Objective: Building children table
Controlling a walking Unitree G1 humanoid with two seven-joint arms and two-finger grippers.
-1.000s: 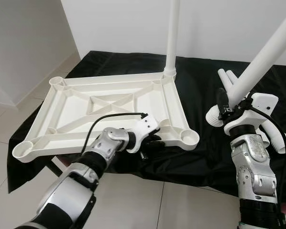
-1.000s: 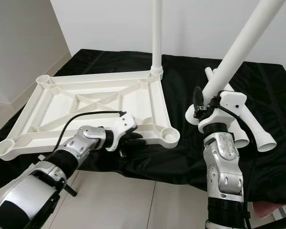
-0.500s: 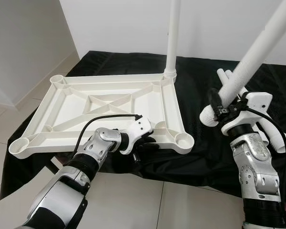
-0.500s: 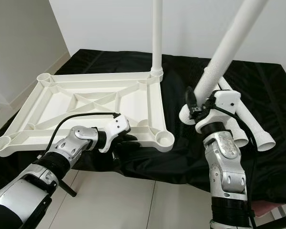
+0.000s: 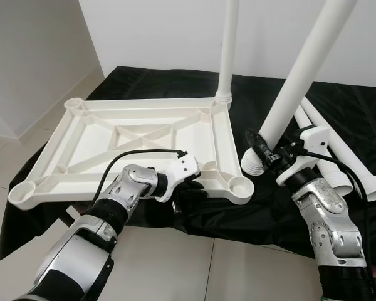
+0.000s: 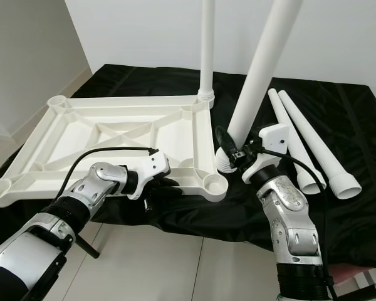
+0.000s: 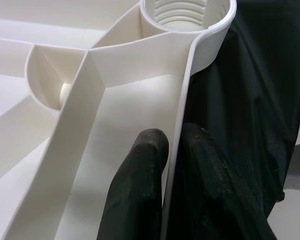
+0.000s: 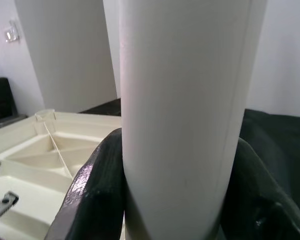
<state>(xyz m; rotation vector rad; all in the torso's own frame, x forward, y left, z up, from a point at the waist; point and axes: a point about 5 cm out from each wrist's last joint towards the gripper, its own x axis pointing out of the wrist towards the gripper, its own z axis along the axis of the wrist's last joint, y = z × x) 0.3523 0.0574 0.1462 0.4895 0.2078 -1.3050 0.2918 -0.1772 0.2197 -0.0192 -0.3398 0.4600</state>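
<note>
The white table top (image 5: 144,135) is laid upside down on the black-draped worktop (image 5: 175,84), with one leg (image 5: 228,44) standing upright in its far corner socket. Its near rim is pinched by the closed left hand (image 7: 165,165). A second leg (image 6: 260,69) is clamped near its flanged end by the right hand (image 6: 229,152), just beside the near corner socket (image 6: 214,184); two spare legs (image 6: 310,141) are lying on the cloth. No writing can be read.

Bare black cloth (image 5: 263,106) lies open between the upright screwed-in leg (image 5: 227,50) and the two loose legs (image 5: 338,157) lying flat.
</note>
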